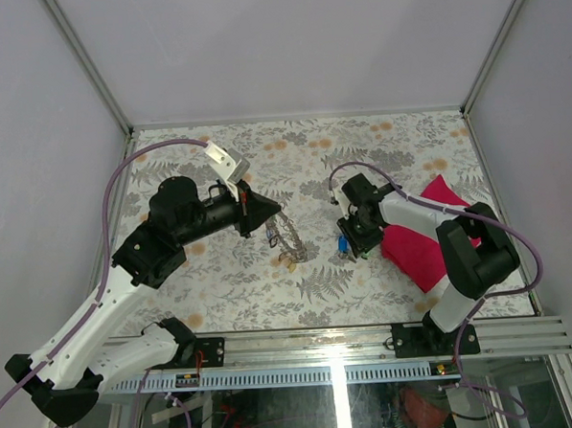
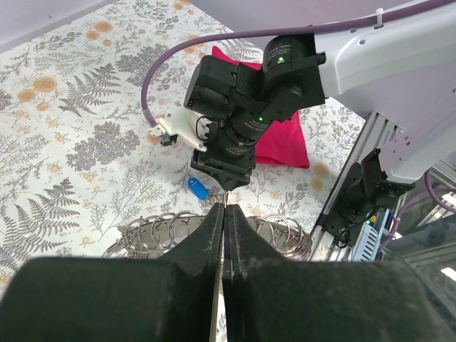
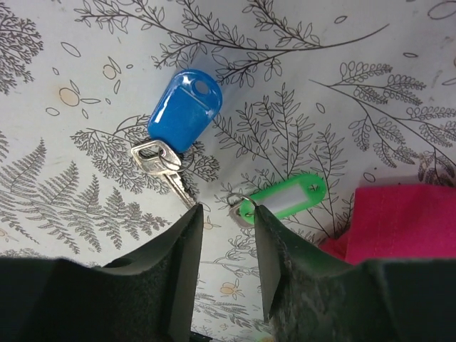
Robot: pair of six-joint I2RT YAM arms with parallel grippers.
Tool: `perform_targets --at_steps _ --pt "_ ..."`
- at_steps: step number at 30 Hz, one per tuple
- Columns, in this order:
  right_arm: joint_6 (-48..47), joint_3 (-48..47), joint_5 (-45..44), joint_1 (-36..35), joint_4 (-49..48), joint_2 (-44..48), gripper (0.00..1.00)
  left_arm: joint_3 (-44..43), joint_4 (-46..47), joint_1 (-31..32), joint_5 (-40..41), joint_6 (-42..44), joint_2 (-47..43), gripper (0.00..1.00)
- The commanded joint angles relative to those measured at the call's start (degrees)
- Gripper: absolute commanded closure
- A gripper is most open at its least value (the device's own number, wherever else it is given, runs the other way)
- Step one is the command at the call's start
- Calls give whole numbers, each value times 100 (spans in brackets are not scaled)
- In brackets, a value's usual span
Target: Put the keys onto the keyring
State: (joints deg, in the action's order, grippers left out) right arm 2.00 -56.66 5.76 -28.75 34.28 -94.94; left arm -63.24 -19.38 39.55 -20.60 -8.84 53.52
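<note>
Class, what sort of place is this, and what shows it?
Probably a lab robot test cell: left arm and right arm bolted to a metal rail, plain walls in an aluminium frame.

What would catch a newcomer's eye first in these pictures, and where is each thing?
The blue key and the green key lie side by side on the flowery table, just ahead of the open right gripper. A red cloth lies at the table's right side, partly under the right arm. Near the middle, the shut left gripper is right at the keyring.
</note>
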Motion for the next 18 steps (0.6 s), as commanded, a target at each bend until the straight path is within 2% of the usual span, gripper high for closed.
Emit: perform_targets --at_steps 1,13,18 --pt "-169 -224 166 9 182 -209 63 -225 278 18 -102 93 -24 100" --pt "-47 -192 417 9 56 -112 86 -215 300 22 -102 84 -17 100" --pt "390 -105 701 14 -424 265 89 -217 298 18 -104 68 11 100"
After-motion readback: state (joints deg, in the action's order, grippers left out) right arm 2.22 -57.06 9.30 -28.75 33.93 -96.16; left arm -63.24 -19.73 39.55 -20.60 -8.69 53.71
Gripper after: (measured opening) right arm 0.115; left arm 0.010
